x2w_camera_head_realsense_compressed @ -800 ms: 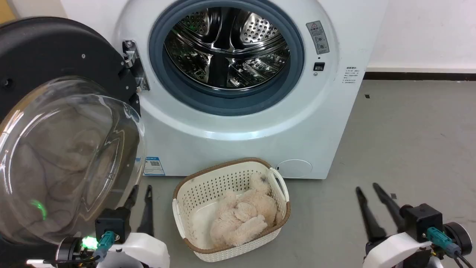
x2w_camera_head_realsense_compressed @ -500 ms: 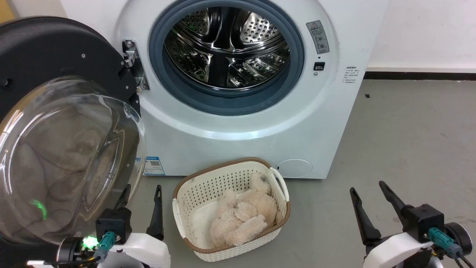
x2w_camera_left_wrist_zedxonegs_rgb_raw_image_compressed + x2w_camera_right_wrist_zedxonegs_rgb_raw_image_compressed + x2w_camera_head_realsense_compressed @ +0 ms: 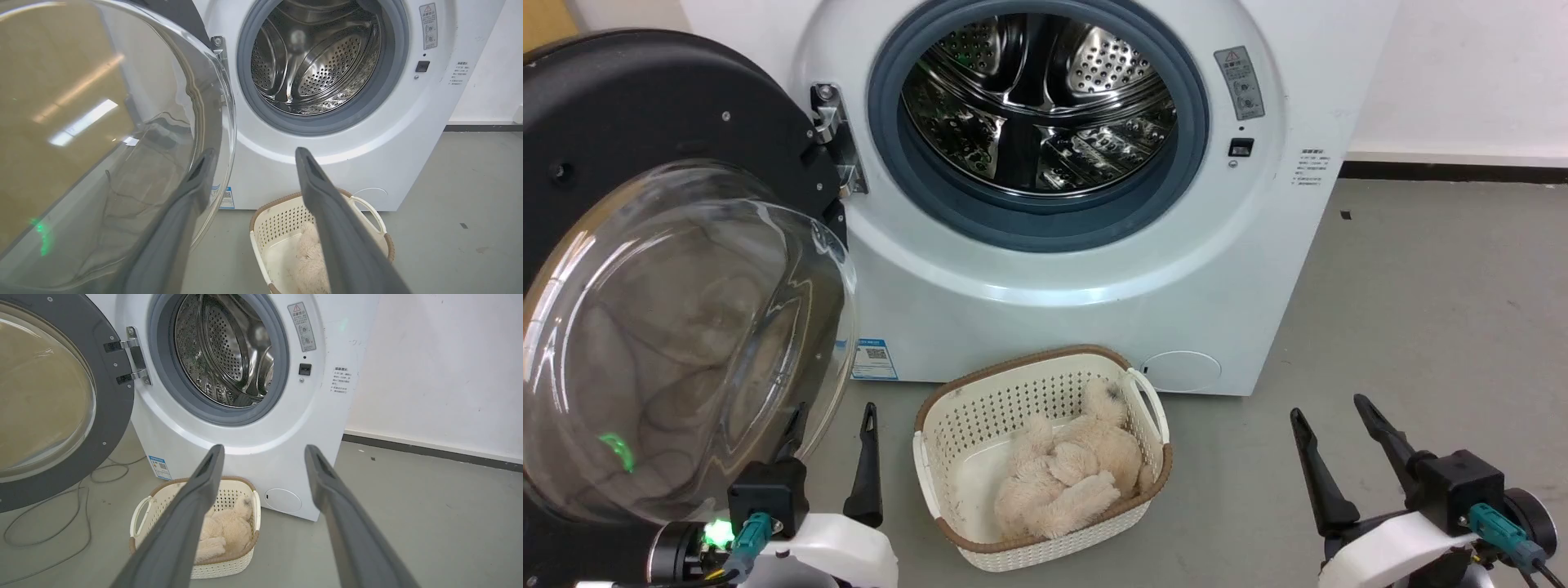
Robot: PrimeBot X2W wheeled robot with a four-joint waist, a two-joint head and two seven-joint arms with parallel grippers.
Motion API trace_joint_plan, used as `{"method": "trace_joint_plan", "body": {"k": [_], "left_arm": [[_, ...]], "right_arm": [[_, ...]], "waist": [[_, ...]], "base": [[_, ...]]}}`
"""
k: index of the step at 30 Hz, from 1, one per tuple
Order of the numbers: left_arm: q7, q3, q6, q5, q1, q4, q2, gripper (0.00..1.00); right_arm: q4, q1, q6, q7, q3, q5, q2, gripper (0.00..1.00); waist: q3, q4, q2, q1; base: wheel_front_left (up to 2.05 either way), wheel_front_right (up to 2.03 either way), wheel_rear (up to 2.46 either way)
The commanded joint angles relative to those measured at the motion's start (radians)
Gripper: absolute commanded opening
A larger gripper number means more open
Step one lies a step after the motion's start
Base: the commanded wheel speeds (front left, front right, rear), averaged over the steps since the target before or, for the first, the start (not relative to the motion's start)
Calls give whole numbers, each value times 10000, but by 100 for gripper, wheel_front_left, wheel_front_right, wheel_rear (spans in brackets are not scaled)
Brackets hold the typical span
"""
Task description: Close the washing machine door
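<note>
The washing machine (image 3: 1045,294) stands ahead, its steel drum (image 3: 1041,106) bare inside the blue-grey gasket. The washing machine door (image 3: 645,114) hangs wide open at the left on its metal hinge (image 3: 837,139), and its glass bowl (image 3: 678,343) bulges toward me. My left gripper (image 3: 832,418) is open low beside the bowl's lower rim, with one finger seen through the glass; I cannot tell if it touches. In the left wrist view the left gripper (image 3: 255,152) frames the machine's front beside the door glass (image 3: 102,143). My right gripper (image 3: 1327,407) is open over the floor at the right, holding nothing.
A cream perforated basket (image 3: 980,408) holding a fluffy beige toy (image 3: 1062,474) sits on the grey floor just before the machine, between my arms. A loose cable (image 3: 61,522) lies on the floor under the door. Bare floor (image 3: 1445,310) spreads to the right, up to a white wall.
Both grippers have spread their fingers wider than at the earliest frame. The whole head picture has shifted slightly right, so the camera moved. Door and basket stay put.
</note>
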Motion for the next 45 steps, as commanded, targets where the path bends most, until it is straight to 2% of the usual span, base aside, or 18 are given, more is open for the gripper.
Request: {"method": "trace_joint_plan", "body": {"k": [1, 28, 45], "left_arm": [[-109, 10, 69, -69, 72, 2, -1, 100], [-652, -33, 268, -332, 263, -85, -2, 100], [-1049, -123, 363, -486, 386, -207, -3, 100]], "right_arm": [[15, -13, 1, -97, 13, 178, 3, 100], [57, -5, 2, -640, 305, 632, 7, 100], [154, -37, 3, -1037, 612, 953, 9, 100]], "waist": [[-2, 59, 0, 0], [-61, 1279, 0, 0], [-23, 2329, 0, 0]], "base": [[0, 0, 0], [0, 0, 0], [0, 0, 0]]}}
